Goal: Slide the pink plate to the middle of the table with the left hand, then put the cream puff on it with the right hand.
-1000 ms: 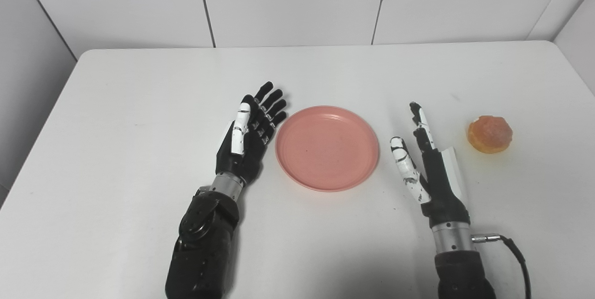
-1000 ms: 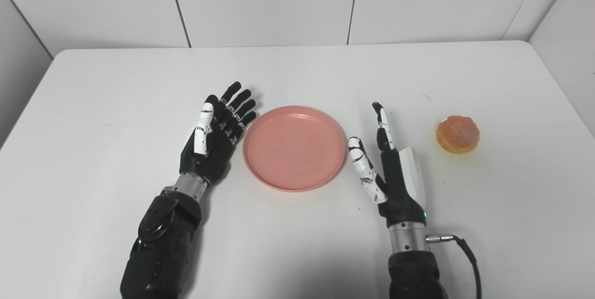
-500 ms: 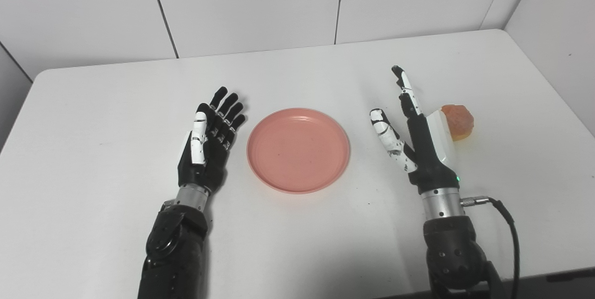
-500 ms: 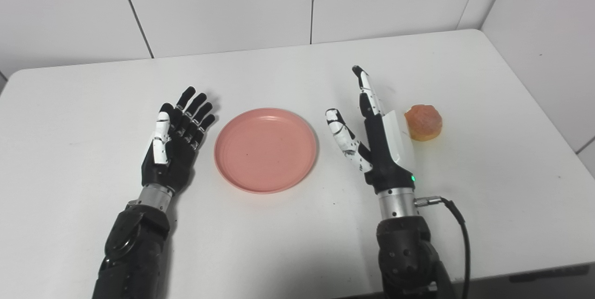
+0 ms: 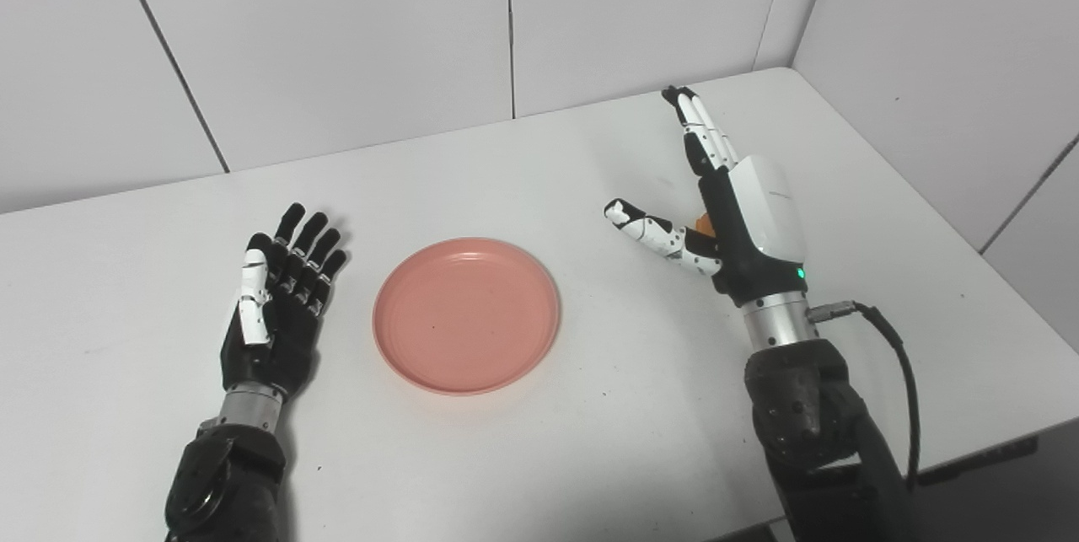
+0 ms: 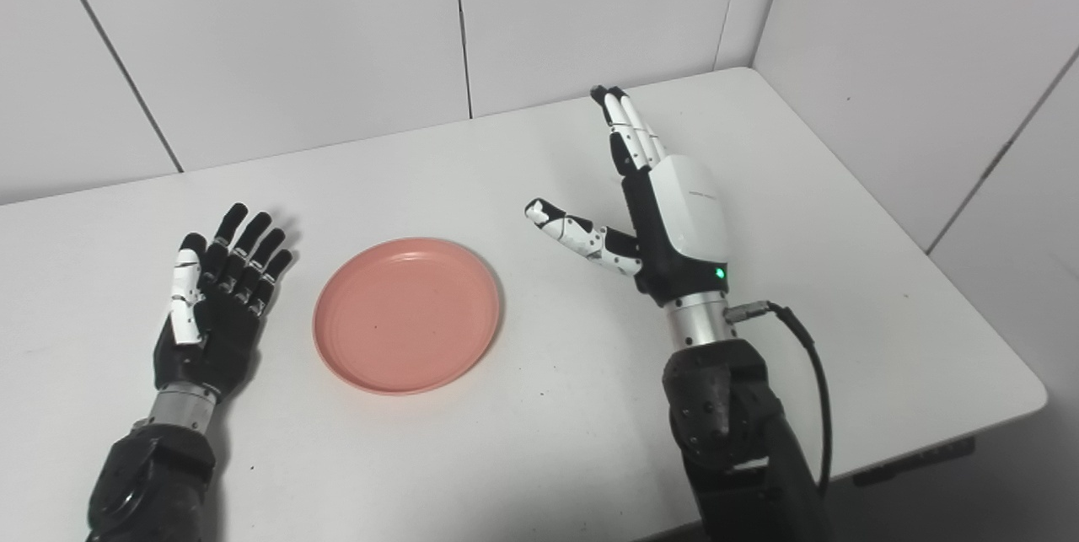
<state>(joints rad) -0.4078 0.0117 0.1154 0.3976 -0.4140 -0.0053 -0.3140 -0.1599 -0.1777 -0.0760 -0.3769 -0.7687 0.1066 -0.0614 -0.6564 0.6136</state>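
The pink plate (image 5: 466,315) lies flat on the white table (image 5: 539,163), with nothing on it. My left hand (image 5: 274,306) rests open to the left of the plate, palm up, a gap between them. My right hand (image 5: 729,201) is raised to the right of the plate, open, fingers straight and thumb spread toward the plate. The cream puff (image 5: 703,225) shows only as a small orange sliver in the left eye view, behind the palm of the right hand; the hand hides it fully in the right eye view.
The table's right edge (image 6: 969,306) and front right corner (image 6: 1033,390) lie close to my right arm. White wall panels (image 5: 506,19) stand behind the table and along its right side. A black cable (image 5: 893,365) loops from the right wrist.
The camera has swung, shifting the whole scene left and down. My right hand has risen and moved over to the cream puff, now hiding it. My left hand has drawn back from the plate.
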